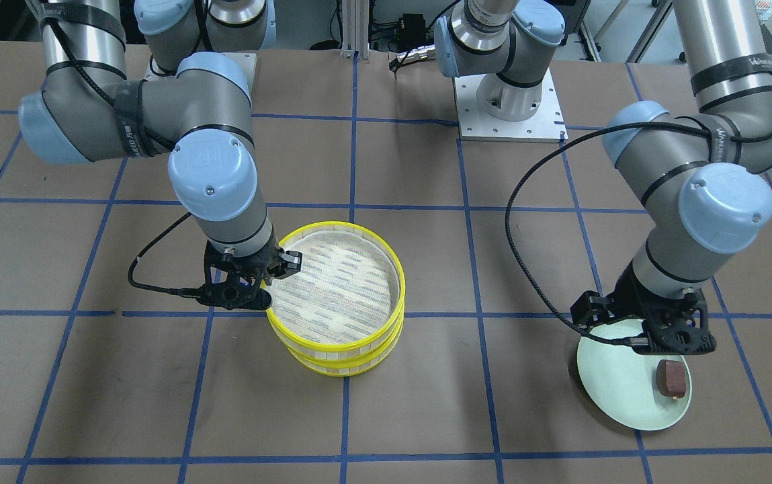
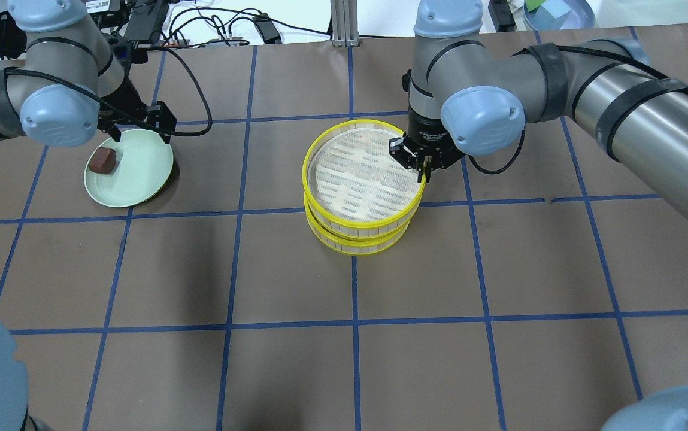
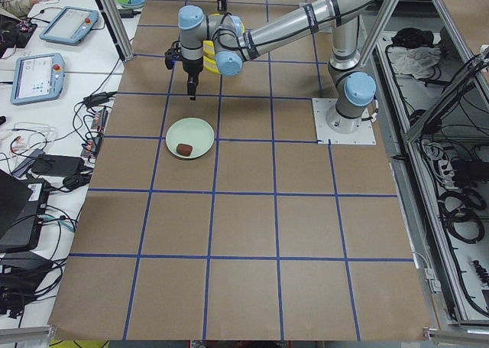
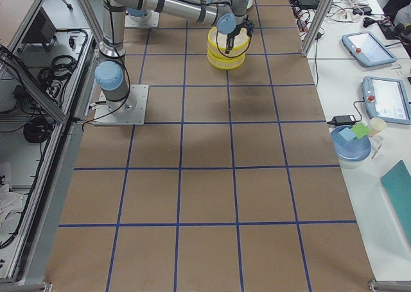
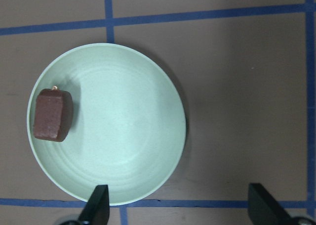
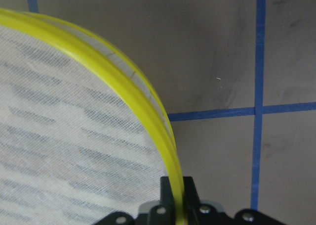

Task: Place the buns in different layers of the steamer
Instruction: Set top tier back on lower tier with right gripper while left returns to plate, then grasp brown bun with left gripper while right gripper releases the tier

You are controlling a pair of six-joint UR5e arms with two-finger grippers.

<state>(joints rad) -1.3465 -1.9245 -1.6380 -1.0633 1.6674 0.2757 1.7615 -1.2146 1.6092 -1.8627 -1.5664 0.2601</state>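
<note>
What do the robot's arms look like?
Both the left arm and right arm are silver-grey tubes with pale blue caps on rounded joints. Black straps band them, and black cables loop to the black left gripper and right gripper, each with two slim fingers.

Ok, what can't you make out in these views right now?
- Floor of the lower tray: covered by the top tray in every view, so no telling if a white bun is inside.
- left gripper: only fingertips in the wrist view, the rest cut by its bottom edge.
- Both trays in the left view: mostly behind the left arm, too small.
</note>
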